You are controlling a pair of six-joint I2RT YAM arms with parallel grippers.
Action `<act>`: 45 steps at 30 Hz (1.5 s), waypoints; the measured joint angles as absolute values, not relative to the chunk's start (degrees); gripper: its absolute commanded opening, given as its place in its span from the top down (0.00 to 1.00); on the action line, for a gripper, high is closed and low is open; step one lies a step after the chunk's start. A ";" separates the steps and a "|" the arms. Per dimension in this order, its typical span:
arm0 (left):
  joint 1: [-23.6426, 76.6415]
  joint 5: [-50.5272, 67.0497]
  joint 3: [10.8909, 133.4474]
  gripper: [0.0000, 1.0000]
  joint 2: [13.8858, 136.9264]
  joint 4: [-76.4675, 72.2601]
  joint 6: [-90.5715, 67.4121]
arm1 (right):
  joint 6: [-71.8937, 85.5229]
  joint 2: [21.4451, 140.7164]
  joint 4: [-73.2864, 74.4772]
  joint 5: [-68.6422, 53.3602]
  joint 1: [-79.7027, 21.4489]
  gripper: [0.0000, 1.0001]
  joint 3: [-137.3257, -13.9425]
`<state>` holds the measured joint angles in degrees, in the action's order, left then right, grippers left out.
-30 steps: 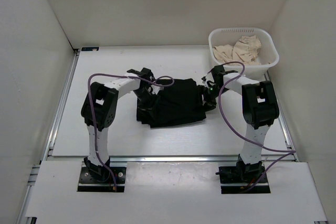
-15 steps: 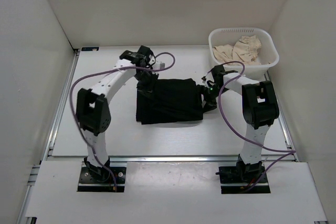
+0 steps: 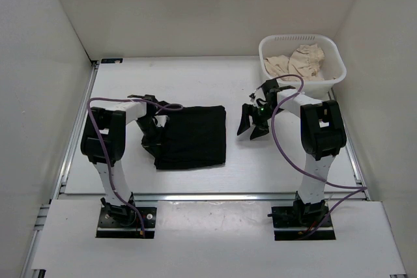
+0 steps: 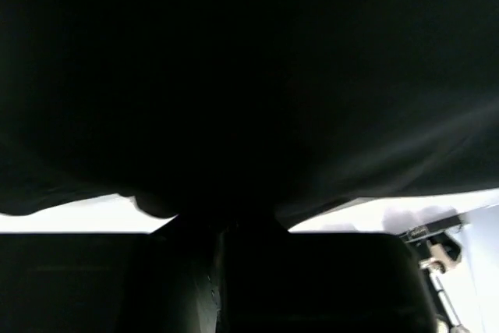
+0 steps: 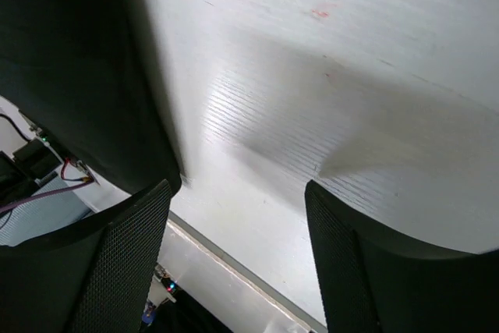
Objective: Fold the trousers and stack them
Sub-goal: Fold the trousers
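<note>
**Fold and stack, placing stage.** The trousers [image 3: 193, 136] lie on the table [image 3: 195, 83] as a compact, roughly rectangular black bundle, so the folding appears to be done and the step in hand is judged to be positioning the bundle.

The left claw [image 3: 152, 139] sits low at the bundle's left edge, clenched. In its wrist view the black cloth [image 4: 249, 76] fills the frame above and gathers down to the fingers, so the claw is read as pinching that edge, though the darkness hides the contact itself. The rest of the bundle extends to the right of this claw.

The right claw [image 3: 251, 125] hangs released and empty. In its wrist view the two pads [image 5: 117, 271] stand wide apart with only bare tabletop between them. The trousers lie to its left, near but apart, and a white basket [image 3: 333, 49] holding a beige garment [image 3: 296, 60] stands behind it and to its right.

The next move probably calls for the left claw to settle the pinched edge flat at the stacking place and let go without lifting the upper layers. The right claw could press the far edge to keep the fold from slipping open. No stack shows on the table.
</note>
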<state>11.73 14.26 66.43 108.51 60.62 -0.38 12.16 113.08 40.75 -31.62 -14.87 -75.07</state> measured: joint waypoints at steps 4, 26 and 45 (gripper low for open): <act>9.58 15.20 67.16 0.64 108.71 59.37 -0.47 | 12.01 113.08 40.47 -32.21 -15.22 0.25 -75.48; -2.24 15.31 75.61 0.00 101.60 54.37 -0.23 | 31.20 111.18 22.35 -26.17 -28.12 0.31 -71.07; -2.02 21.69 65.60 0.00 100.82 55.92 -0.25 | 31.31 115.09 23.66 -22.57 -17.76 0.85 -75.00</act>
